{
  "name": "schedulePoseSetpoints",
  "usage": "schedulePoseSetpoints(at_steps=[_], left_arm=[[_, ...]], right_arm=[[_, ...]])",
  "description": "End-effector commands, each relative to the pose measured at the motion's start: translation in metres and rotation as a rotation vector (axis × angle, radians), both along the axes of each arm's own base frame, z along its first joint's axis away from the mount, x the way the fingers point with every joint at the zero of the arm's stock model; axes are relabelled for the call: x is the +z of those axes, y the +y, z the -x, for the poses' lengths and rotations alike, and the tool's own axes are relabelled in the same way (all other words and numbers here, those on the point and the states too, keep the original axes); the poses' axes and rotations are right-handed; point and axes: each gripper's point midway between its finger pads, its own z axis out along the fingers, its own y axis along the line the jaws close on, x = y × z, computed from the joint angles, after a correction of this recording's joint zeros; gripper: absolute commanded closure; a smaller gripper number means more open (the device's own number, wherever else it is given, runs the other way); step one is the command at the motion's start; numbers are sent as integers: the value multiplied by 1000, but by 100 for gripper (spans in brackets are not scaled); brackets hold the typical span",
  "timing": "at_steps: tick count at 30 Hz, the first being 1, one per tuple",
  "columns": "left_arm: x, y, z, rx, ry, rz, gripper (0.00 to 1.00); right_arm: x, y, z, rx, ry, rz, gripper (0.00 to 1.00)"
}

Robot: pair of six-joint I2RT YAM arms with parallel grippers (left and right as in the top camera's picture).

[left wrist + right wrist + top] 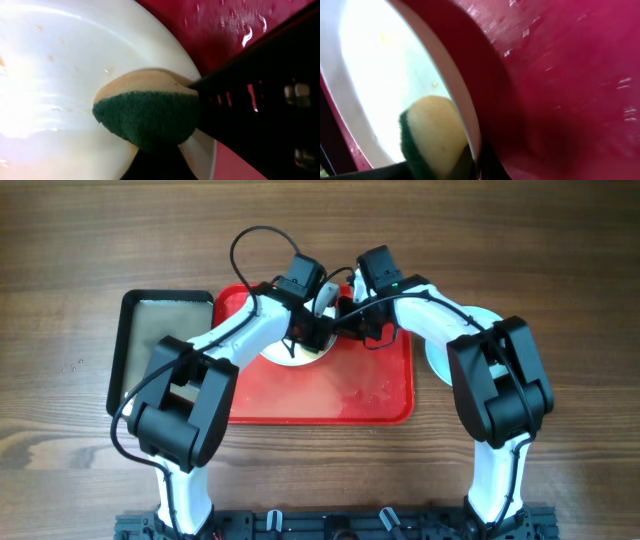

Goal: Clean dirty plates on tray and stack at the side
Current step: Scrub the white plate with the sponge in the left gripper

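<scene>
A white plate (285,356) lies on the red tray (330,395), left of its middle. My left gripper (306,332) is shut on a yellow-and-green sponge (147,112) and presses it on the plate's face (60,75), which has a few small brown specks. My right gripper (342,315) is shut on the plate's rim (470,125), with the sponge (432,135) just beside it. The rim's edge looks lifted a little off the tray (560,90). A pale plate (437,358) lies right of the tray, partly under my right arm.
A smaller black tray (165,345) with a beige surface inside sits left of the red tray. The red tray is wet, with droplets in its front right part (370,392). Both arms cross over the tray's back half.
</scene>
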Motion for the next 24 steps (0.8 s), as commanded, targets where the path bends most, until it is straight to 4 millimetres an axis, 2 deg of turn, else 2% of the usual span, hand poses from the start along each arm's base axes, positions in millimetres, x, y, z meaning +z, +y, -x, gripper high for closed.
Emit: schedulePoseSetpoints(at_steps=[1, 5, 8, 13, 15, 17, 18, 21, 24], left_arm=[[-11, 37, -39, 200, -159, -201, 96], [-11, 77, -44, 404, -184, -334, 96], [-17, 100, -31, 550, -92, -342, 96], [-28, 107, 4, 623, 150, -268, 96], [-29, 90, 15, 522, 260, -147, 96], [-18, 61, 20, 331, 316, 22, 96], [-5, 39, 22, 170, 318, 146, 96], [9, 19, 28, 2, 303, 237, 96], [9, 18, 32, -36, 298, 228, 96]], right_arm=[[-17, 13, 23, 72, 60, -4, 96], [-16, 14, 24, 74, 65, -8, 96], [-13, 18, 34, 95, 105, -48, 96], [-12, 17, 54, 147, 171, -56, 96], [-12, 17, 54, 148, 171, -56, 95], [-12, 17, 54, 151, 167, -56, 96], [-12, 18, 55, 156, 165, -56, 96], [-12, 22, 56, 170, 158, -56, 95], [-12, 22, 56, 171, 158, -57, 96]])
